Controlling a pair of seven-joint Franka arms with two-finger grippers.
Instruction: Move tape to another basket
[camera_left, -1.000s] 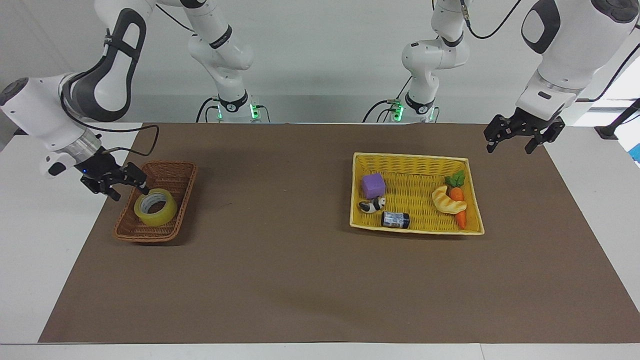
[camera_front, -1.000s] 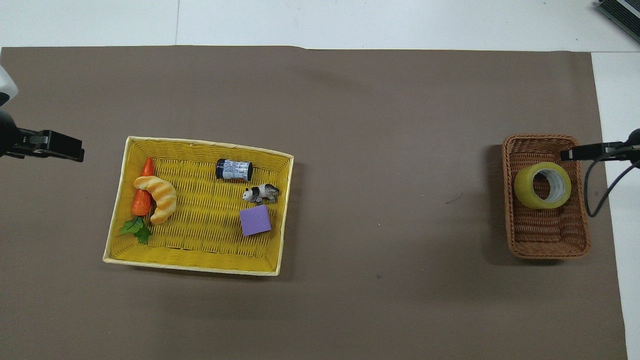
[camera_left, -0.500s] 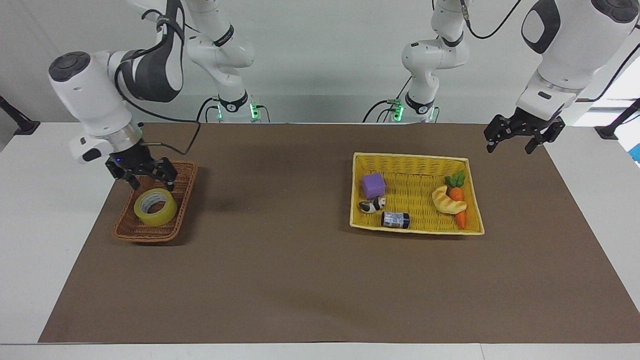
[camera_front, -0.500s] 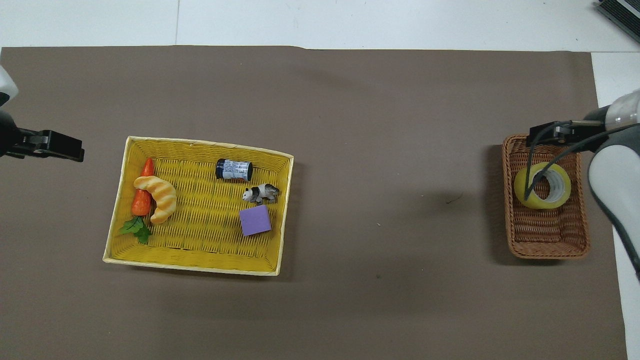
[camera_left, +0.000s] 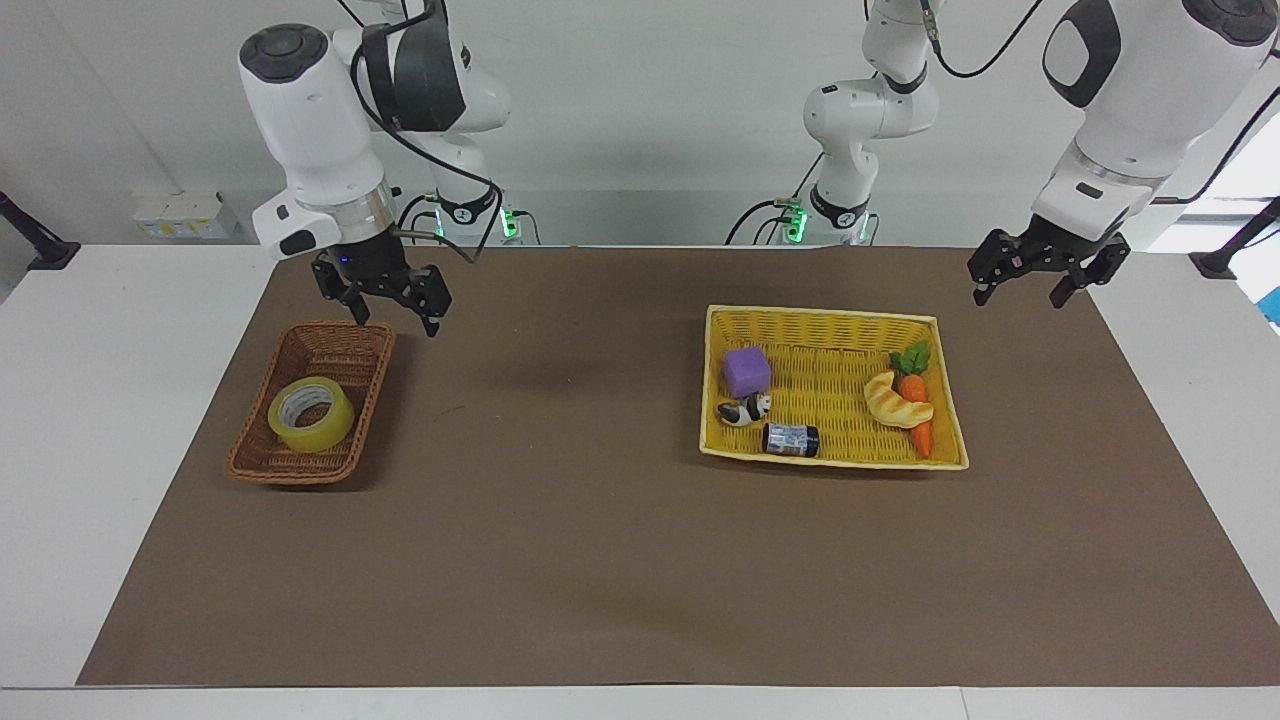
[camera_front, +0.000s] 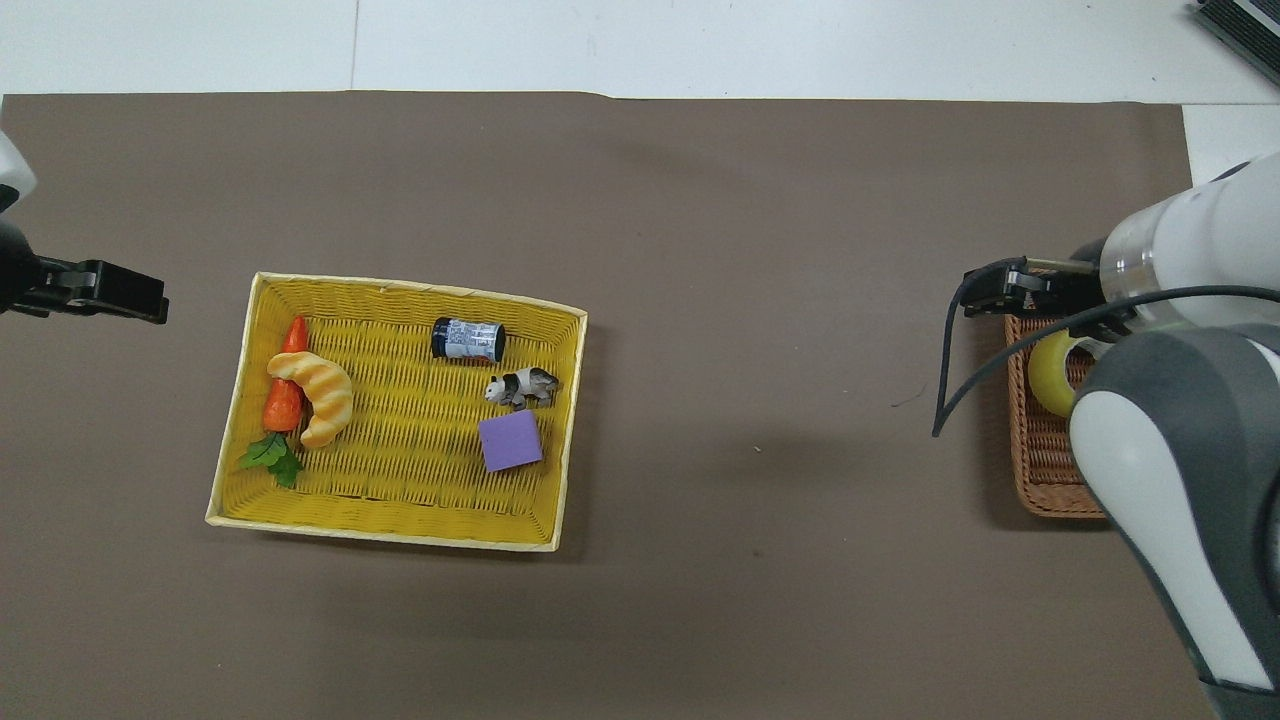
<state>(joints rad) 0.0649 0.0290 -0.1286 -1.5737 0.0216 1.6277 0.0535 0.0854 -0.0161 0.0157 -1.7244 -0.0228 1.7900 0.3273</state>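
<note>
The tape (camera_left: 311, 415) lies flat in the brown basket (camera_left: 345, 345) at the left of the facing view, in the half of it lower in the frame; in the overhead view only a yellow sliver of the tape (camera_front: 1048, 375) shows at the right edge, the rest hidden under the right arm. The right claw (camera_left: 394, 313) hangs in the air, open and empty, over the basket's upper rim and the brown mat (camera_left: 580, 560) beside it, clear of the tape. The left claw (camera_left: 1022, 293) hangs open and empty at the upper right of the facing view, over the mat's edge just above the yellow basket's (camera_left: 830, 318) upper right corner; this arm waits. In the yellow basket, right of centre in that view, lie a purple cube (camera_left: 747, 371), a panda figure (camera_left: 745, 410), a small dark can (camera_left: 790, 439) on its side, a croissant (camera_left: 897, 400) and a carrot (camera_left: 917, 420). The two baskets stand well apart on the table (camera_left: 110, 330).
</note>
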